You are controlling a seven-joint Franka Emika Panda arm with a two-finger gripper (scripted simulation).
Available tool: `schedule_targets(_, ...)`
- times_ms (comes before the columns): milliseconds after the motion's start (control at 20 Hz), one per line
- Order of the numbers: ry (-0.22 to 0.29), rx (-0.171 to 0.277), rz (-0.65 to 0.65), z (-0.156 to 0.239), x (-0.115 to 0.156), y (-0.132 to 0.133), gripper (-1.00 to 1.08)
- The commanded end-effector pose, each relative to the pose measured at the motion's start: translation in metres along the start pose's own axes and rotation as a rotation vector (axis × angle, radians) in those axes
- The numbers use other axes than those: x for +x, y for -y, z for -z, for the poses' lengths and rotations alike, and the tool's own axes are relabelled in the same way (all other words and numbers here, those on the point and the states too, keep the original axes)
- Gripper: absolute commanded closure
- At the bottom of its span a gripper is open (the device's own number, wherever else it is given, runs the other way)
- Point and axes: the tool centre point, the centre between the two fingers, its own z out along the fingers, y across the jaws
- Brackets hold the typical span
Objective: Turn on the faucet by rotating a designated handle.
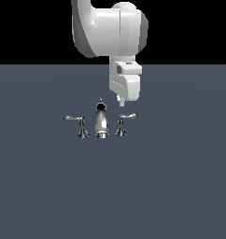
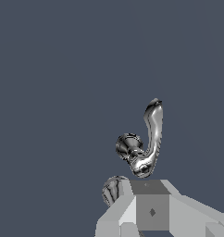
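The chrome faucet stands on the grey floor, its tall curved spout (image 1: 101, 120) in the middle. The handle (image 1: 124, 121) is on the exterior view's right of the spout, its lever pointing right and tilted slightly up. The mirrored handle (image 1: 76, 123) is on the left. My gripper (image 1: 120, 101) hangs just above the right handle, apart from it, with its fingers together and nothing in them. In the wrist view the handle (image 2: 152, 134) lies just beyond my fingertips (image 2: 150, 189). A second chrome part (image 2: 114, 190) shows beside the fingers.
The white arm (image 1: 110, 28) comes down from above, behind the faucet. A flat dark grey floor (image 1: 180, 186) surrounds the faucet.
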Motion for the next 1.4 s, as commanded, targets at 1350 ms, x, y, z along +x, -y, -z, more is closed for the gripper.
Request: schedule_targets(1350,0.003,0.002,-0.206,-0.052,0.056,0.001,1.08)
